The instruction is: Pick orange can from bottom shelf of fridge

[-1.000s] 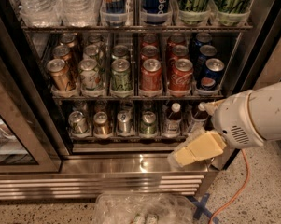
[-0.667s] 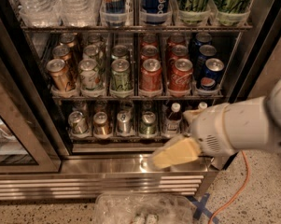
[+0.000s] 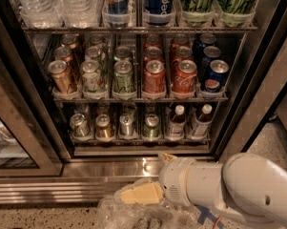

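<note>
While Pepsi cans [image 3: 213, 76] and Coca-Cola cans [image 3: 184, 77] sit above, the gripper [image 3: 125, 196] hangs below the bottom shelf [image 3: 138, 140], fingers [image 3: 144, 193] apart

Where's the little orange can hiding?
In the camera view, the orange can sits on the bottom shelf, second from the left, beside a silver can. The gripper is lower right, before the fridge base.

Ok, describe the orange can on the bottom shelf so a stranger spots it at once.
In the fridge, above the gripper hanging by its base, find the bottom shelf, the dim tier under the cola cans. The orange can stands second from the left, the only copper-toned one, flanked by silver cans.
</note>
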Robot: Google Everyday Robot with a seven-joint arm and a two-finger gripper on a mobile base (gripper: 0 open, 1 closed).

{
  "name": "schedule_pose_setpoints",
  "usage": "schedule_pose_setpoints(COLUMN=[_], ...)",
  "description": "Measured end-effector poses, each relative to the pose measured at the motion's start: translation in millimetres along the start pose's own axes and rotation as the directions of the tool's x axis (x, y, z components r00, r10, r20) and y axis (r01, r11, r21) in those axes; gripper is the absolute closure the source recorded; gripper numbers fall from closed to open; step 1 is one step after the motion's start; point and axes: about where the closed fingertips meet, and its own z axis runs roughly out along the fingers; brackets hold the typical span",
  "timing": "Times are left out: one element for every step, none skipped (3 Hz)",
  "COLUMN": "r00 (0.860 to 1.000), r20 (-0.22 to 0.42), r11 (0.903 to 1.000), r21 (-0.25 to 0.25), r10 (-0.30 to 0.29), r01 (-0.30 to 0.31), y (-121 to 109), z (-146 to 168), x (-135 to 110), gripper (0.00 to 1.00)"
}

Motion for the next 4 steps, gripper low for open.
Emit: schedule_pose_setpoints(r00=[0.993, 0.979, 0.977, 0.972], r20=[0.079, 0.16, 0.176, 0.223], r11=[0.9931, 0.98, 0.9805, 0.9902], r21=[0.074, 0.134, 0.131, 0.095], r10=[0.085, 0.125, 0.123, 0.079], r01=[-0.091, -0.147, -0.147, -0.103], y=[1, -9, -6, 10], z=[14, 15, 22, 53], x=[38, 38, 38, 25], gripper=[0.0, 0.0, 0.0, 0.0])
